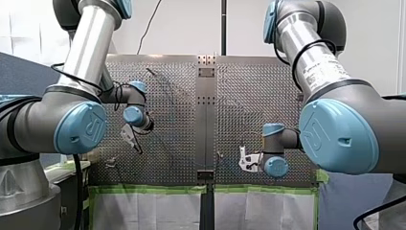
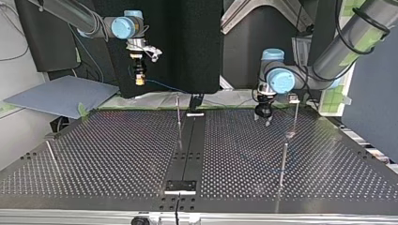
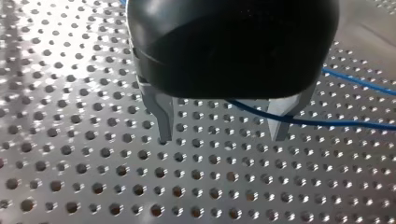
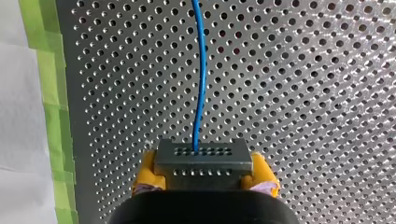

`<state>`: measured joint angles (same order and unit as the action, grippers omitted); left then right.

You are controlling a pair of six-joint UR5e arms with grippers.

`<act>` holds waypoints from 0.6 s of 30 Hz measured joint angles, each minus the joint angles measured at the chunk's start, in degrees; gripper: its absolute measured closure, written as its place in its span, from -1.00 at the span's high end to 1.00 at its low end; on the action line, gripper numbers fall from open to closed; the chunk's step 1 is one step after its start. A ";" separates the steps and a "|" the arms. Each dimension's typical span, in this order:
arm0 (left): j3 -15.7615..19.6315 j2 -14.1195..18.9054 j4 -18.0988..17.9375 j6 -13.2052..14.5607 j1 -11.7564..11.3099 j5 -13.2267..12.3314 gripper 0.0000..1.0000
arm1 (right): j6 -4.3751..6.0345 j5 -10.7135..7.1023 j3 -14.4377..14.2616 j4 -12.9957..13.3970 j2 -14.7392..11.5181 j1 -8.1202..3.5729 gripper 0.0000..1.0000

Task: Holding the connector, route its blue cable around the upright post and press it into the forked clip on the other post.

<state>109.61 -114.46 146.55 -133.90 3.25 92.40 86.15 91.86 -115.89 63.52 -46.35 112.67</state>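
Note:
In the right wrist view my right gripper is shut, its yellow pads clamping a grey multi-hole connector. A blue cable leaves the connector and runs ahead over the perforated plate. The top view shows this gripper held well above the table at the far left, with the cable trailing toward the middle. My left gripper stands open just over the plate, metal fingers apart, nothing between them. The blue cable passes in front of one finger. A thin upright post and a post with a clip on top stand near my left gripper.
Another thin post rises beside the dark centre strip. A slanted rod sits at the top view's left. Green tape and white sheet edge the plate. A grey board lies beyond the table.

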 joint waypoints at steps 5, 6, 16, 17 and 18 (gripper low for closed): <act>1.27 0.00 -0.96 -1.63 -0.18 -1.74 1.00 | 0.00 0.00 0.00 -0.04 0.04 0.03 -1.00; 1.77 0.00 -1.45 -2.17 -0.32 -2.29 1.00 | 0.00 0.00 0.00 -0.04 0.04 0.03 -1.00; 4.63 0.03 -6.19 -7.01 -0.16 -5.29 1.00 | -0.01 0.00 0.00 0.03 0.07 0.11 -1.00; 4.66 0.03 -6.65 -7.45 -0.22 -5.17 1.00 | -0.01 0.00 -0.01 0.04 0.07 0.12 -1.00; 4.68 0.03 -7.23 -8.05 -0.30 -4.92 1.00 | -0.01 0.00 0.00 0.04 0.07 0.12 -1.00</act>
<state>114.29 -114.43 139.32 -141.95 2.95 87.48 86.14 91.85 -115.90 63.55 -46.29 112.78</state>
